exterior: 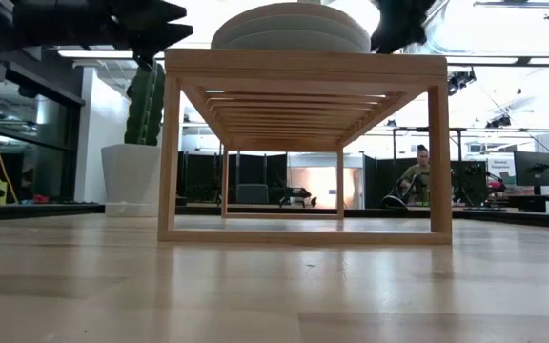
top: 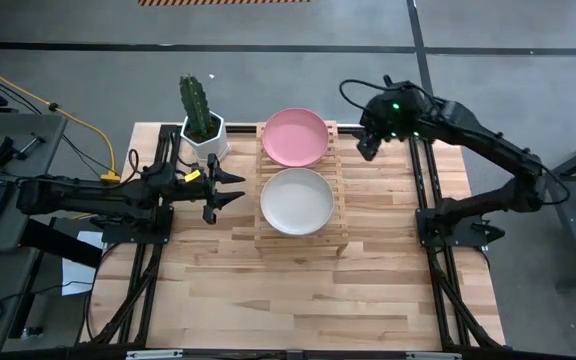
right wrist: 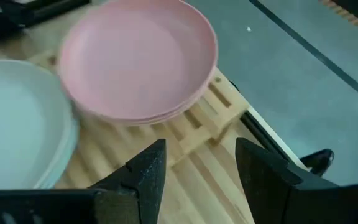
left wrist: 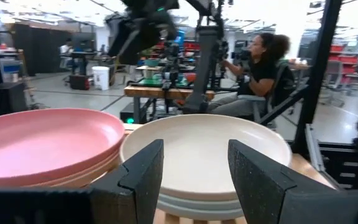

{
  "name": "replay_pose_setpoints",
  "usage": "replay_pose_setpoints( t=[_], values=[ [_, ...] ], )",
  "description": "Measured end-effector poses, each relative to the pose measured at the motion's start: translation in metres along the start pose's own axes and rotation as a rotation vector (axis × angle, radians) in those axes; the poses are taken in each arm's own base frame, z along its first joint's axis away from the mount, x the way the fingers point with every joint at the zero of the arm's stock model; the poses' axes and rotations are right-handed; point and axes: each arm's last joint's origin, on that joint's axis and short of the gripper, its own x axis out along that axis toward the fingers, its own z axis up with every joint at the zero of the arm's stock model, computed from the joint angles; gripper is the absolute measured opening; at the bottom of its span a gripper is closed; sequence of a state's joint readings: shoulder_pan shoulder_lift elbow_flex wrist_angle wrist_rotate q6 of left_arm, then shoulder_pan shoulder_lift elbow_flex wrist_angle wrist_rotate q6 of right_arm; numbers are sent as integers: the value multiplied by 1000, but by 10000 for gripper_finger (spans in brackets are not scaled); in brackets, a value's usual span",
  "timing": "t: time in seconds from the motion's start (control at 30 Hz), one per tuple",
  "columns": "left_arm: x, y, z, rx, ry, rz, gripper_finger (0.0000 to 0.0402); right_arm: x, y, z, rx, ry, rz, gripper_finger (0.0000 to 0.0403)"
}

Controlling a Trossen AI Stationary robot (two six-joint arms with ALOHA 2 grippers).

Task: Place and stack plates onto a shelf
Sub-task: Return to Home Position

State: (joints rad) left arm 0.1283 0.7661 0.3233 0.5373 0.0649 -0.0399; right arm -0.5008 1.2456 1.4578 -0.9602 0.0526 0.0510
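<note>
The pale plank-wood surface (top: 298,300) carries a slatted light-wood shelf (top: 298,242). The left gripper (top: 236,190) and right gripper (top: 367,147) flank it, fingers spread and empty. A person (left wrist: 261,65) sits beyond it.

Two plate stacks (top: 297,137) (top: 296,200), one shelf (top: 299,243), one cactus (top: 196,104).

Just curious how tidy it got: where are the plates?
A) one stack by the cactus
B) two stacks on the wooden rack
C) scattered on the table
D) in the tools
B: a pink-topped stack and a pale-topped stack sit side by side on the rack.
</note>
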Motion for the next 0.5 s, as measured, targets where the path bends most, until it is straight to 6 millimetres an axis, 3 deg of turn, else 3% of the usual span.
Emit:
replay_pose_setpoints(
  t=[0.2, 0.5],
  values=[
    [1, 6, -1, 32, 4, 62, 170, -23, 15, -16, -40, -91, 40, 174],
    [-4, 15, 3, 44, -14, 60, 170, -11, 18, -88, 46, -164, 75, 174]
  ],
)
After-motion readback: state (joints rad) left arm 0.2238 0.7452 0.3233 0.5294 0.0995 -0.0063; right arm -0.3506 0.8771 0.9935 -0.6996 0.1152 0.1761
